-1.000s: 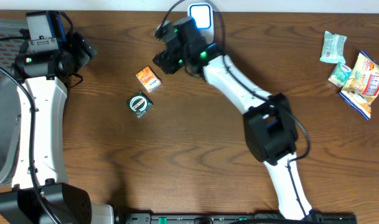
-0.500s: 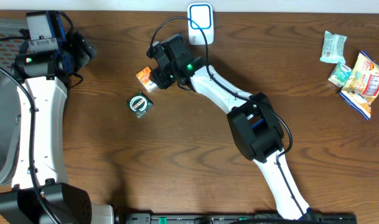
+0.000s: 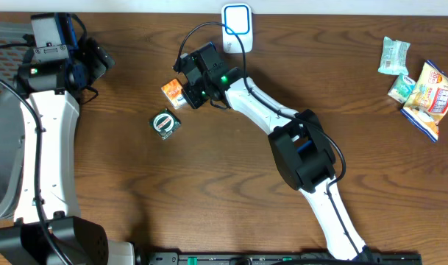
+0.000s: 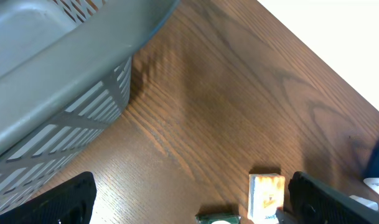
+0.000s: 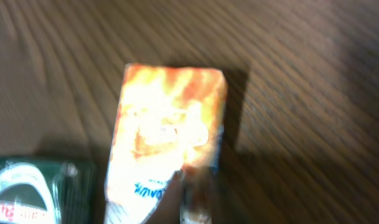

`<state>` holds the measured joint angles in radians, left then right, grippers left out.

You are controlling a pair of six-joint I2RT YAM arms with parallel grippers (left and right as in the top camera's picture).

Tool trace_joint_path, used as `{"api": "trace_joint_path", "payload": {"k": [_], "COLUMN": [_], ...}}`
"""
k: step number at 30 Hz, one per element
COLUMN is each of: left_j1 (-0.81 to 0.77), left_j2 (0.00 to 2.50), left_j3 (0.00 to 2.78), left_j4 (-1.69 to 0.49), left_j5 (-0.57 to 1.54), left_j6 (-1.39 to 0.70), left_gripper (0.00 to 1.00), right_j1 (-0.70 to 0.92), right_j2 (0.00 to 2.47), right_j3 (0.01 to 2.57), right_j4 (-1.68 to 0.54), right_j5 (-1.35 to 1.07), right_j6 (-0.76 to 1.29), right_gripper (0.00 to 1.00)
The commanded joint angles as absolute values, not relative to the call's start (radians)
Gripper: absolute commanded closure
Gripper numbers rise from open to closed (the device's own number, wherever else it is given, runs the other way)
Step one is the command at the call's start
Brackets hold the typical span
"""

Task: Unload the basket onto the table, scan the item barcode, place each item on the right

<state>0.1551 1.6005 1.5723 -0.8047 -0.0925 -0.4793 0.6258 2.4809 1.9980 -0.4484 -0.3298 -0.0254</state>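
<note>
The small orange box (image 3: 172, 90) lies on the table (image 3: 231, 169), far and left of the middle, with a green packet (image 3: 164, 123) just beside it on the near side. In my right wrist view the box is blurred and its print is unreadable. My right claw (image 3: 185, 93) is fully closed, with the tips at the box's edge. Whether they pinch it I cannot tell. My left claw (image 4: 189, 186) stands wide open and holds nothing. The inside of the grey basket (image 4: 65, 62) at the left is hidden.

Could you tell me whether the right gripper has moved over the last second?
Yes: the right gripper came down and nearer, away from the white scanner, to the orange box.
</note>
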Motion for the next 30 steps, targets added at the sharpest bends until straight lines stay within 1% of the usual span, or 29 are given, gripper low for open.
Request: {"api": "trace_joint_path", "payload": {"k": [1, 9, 14, 15, 16, 18, 20, 23, 30], "left_j1": [0.155, 0.155, 0.155, 0.155, 0.155, 0.155, 0.155, 0.155, 0.155], "left_j2": [1.601, 1.601, 1.601, 1.601, 1.601, 1.601, 1.601, 1.601, 1.601], "left_j3": [1.588, 1.588, 1.588, 1.588, 1.588, 1.588, 1.588, 1.588, 1.588], "left_j4": [-0.806, -0.806, -0.806, -0.806, -0.806, -0.805, -0.806, -0.806, -0.806], "left_j5": [-0.105, -0.105, -0.105, -0.105, -0.106, -0.105, -0.106, -0.105, -0.105], "left_j6": [-0.492, -0.492, -0.492, -0.492, -0.492, -0.492, -0.492, -0.492, -0.492], "left_gripper": [0.02, 0.02, 0.02, 0.02, 0.02, 0.02, 0.03, 0.02, 0.02], "right_j1": [0.616, 0.533, 0.488, 0.481, 0.481, 0.481, 0.486, 0.498, 0.522], "right_j2": [2.497, 2.371, 2.284, 2.265, 2.265, 2.266, 2.278, 2.311, 2.400], "right_j3": [2.000, 2.001, 2.001, 2.001, 2.001, 2.001, 2.001, 2.001, 2.001], "right_j4": [-0.477, -0.600, -0.624, -0.614, -0.606, -0.591, -0.574, -0.550, -0.537], "right_j5": [-0.233, 0.036, 0.043, -0.027, -0.058, -0.106, -0.148, -0.193, -0.220], "right_j6": [-0.023, -0.024, -0.042, -0.042, -0.042, -0.042, -0.040, -0.037, -0.001], "right_gripper": [0.99, 0.99, 0.99, 0.85, 0.76, 0.64, 0.59, 0.55, 0.38]}}
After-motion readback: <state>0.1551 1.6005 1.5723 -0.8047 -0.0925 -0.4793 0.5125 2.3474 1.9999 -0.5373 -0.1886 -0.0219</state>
